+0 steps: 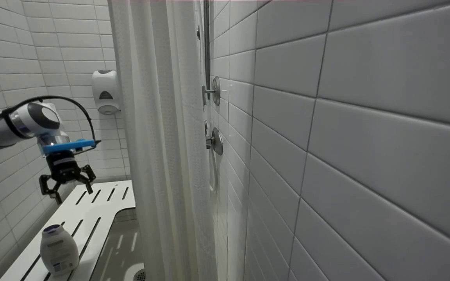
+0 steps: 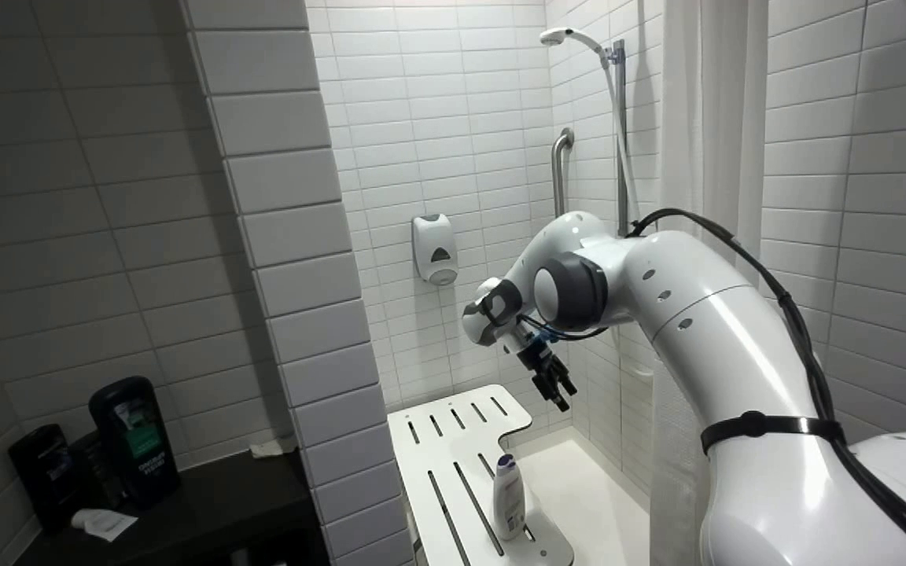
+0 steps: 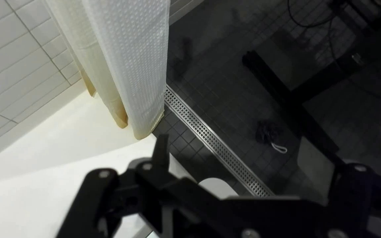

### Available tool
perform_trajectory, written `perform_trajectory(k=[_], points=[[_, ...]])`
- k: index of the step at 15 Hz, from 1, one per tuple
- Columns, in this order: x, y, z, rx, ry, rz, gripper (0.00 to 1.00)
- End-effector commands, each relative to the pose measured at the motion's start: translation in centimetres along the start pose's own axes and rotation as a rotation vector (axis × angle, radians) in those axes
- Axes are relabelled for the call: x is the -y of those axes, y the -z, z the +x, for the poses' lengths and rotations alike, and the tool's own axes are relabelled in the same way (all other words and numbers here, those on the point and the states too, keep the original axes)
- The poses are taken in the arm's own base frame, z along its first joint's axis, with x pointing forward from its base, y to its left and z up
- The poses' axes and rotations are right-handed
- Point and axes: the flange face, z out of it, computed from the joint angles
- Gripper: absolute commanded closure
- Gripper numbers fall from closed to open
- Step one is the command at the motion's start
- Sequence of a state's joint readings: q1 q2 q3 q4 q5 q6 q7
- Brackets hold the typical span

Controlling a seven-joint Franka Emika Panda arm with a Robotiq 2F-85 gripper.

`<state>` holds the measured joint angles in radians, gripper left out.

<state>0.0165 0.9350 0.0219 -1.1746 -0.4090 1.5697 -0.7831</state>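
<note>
My gripper [image 1: 74, 195] hangs in the air above the white slotted bench [image 1: 96, 210], fingers spread wide and nothing between them. A white bottle with a dark purple cap [image 1: 59, 249] stands upright on the bench, nearer that camera and lower than the gripper, well apart from it. From another angle in an exterior view, the gripper [image 2: 566, 398] is higher than the bottle [image 2: 509, 503] and farther back. In the wrist view one black finger [image 3: 160, 150] shows plainly; the opposite one is lost in the dark. I cannot make out the bottle there.
A pale shower curtain [image 1: 162, 117] hangs beside the bench. On the tiled wall is a soap dispenser [image 2: 435, 255]. Dark bottles [image 2: 138, 444] stand on a black counter [image 2: 217, 503]. A metal drain strip [image 3: 217, 145] and a dark puff [image 3: 266, 132] are on the floor.
</note>
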Motion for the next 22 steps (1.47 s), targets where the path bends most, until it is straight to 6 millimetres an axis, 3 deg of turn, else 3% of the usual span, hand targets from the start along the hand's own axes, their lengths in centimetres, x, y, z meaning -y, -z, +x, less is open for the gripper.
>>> perform_trajectory(k=[1,4,5,8,11,22], points=[[-1.2,-4.3,5.3,0.102,0.172,-0.033,0.00],[-0.9,-7.1,8.4,0.211,0.299,-0.061,0.00],[-0.4,-6.9,7.2,0.145,0.239,-0.035,0.00],[-0.1,-8.3,8.4,0.164,0.255,-0.033,0.00],[-0.1,-7.7,8.1,0.156,0.273,-0.030,0.00],[4.4,-3.8,10.4,0.115,0.531,-0.145,0.00]])
